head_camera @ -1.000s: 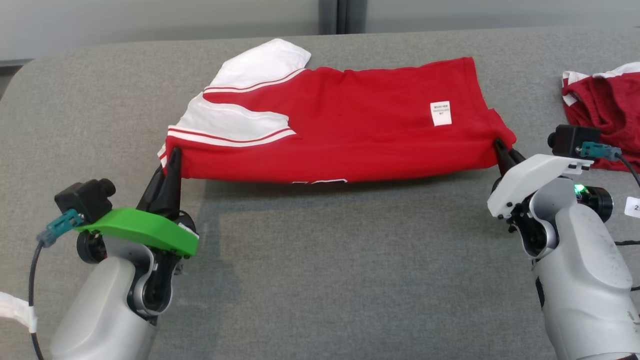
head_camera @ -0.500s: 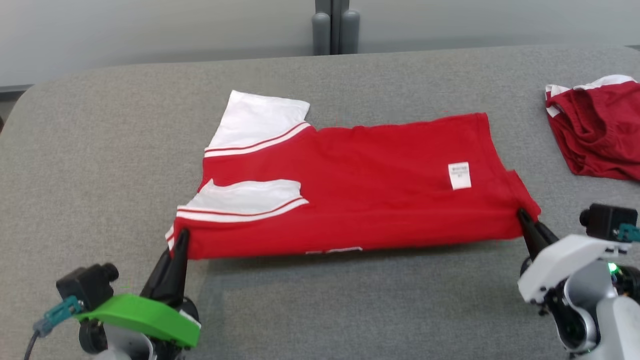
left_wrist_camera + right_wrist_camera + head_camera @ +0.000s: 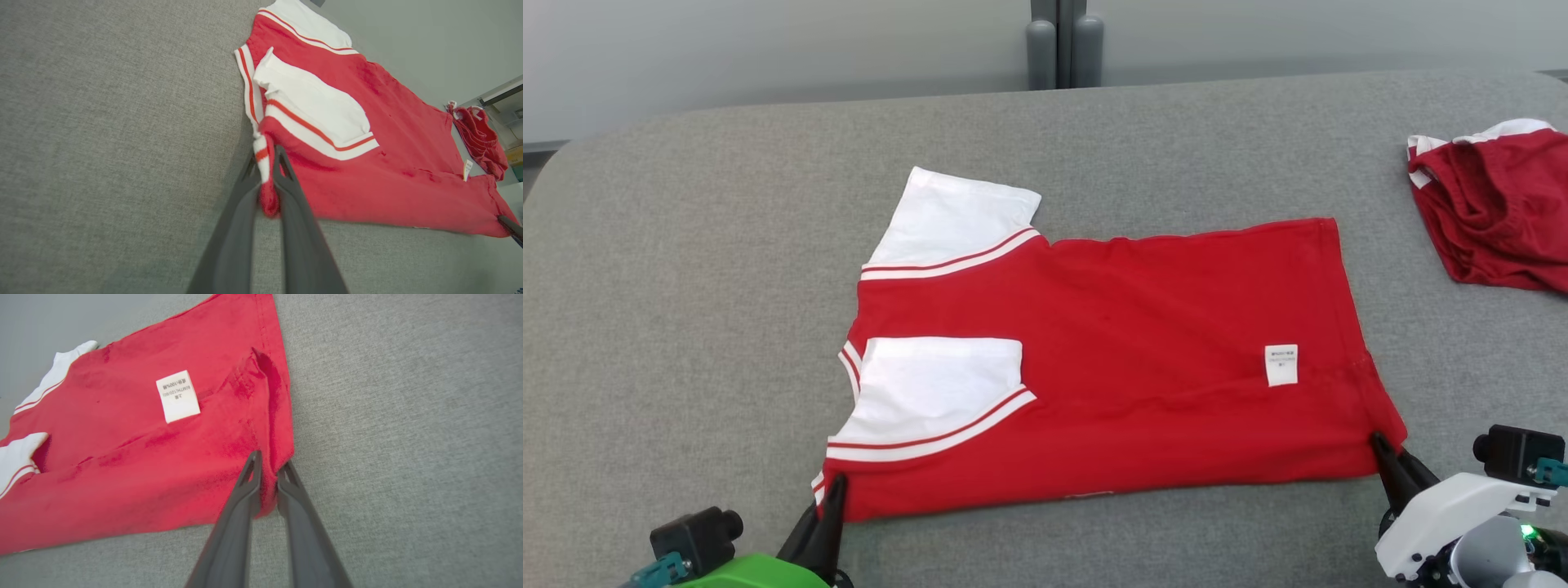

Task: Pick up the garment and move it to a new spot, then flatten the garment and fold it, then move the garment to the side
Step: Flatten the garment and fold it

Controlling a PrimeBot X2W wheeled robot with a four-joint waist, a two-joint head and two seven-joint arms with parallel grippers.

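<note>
Item: garment (image 3: 1111, 367), red, flat on desk (image 3: 686, 286). My left hand (image 3: 266, 155): pinching collar-side near corner. My right hand (image 3: 269, 461): hem corner between its jaws; firm or slack, I cannot tell. Purpose, probably: stretching cloth smooth.

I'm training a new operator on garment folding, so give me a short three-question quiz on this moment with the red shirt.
1. True or false: the white label on the red shirt faces up, at the end near the right gripper.
2. The left gripper is shut on: A the shirt's far edge; B its near corner at the white-sleeve end; C nothing.
3. Fill in: a crumpled dark red garment lies on the grey table, at its far ____ side.
Key: 1 true; 2 B; 3 right.
</note>
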